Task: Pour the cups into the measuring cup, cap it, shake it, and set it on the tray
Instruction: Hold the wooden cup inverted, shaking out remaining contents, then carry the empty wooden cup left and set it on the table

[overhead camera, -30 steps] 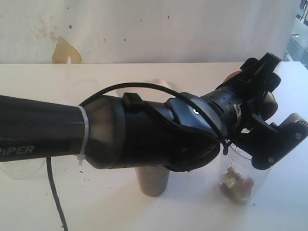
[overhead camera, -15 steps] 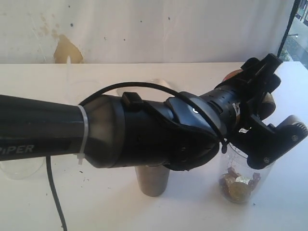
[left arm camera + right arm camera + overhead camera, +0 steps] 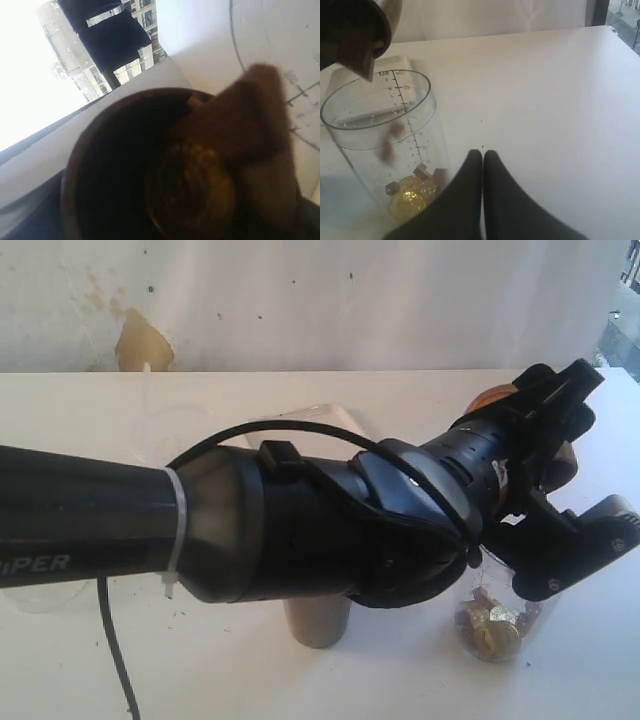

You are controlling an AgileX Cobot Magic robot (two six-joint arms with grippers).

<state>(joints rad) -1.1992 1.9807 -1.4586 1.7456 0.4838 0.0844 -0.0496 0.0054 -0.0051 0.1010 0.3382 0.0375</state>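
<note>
Left end effector (image 3: pixel 563 465) grasps the wooden cup (image 3: pixel 125 165), tilted above the rim of the upright measuring cup (image 3: pixel 422 125) on the tabletop (image 3: pixel 545 90); right end effector (image 3: pixel 482 161), clenched empty, sits just beside that vessel

Left arm (image 3: pixel 300 530) sits slightly lower in the exterior view than a second ago and hides more of the steel tumbler (image 3: pixel 318 622). Left hand (image 3: pixel 598 450) has turned slightly. Its lower finger now covers more of the measuring cup (image 3: pixel 535 615). More of the wooden cup (image 3: pixel 494 397) rim shows above the wrist. Measuring cup contents differ: mostly reddish-brown bits before, gold pieces (image 3: pixel 492 625) now low in the pile, and the pile looks fuller.
</note>
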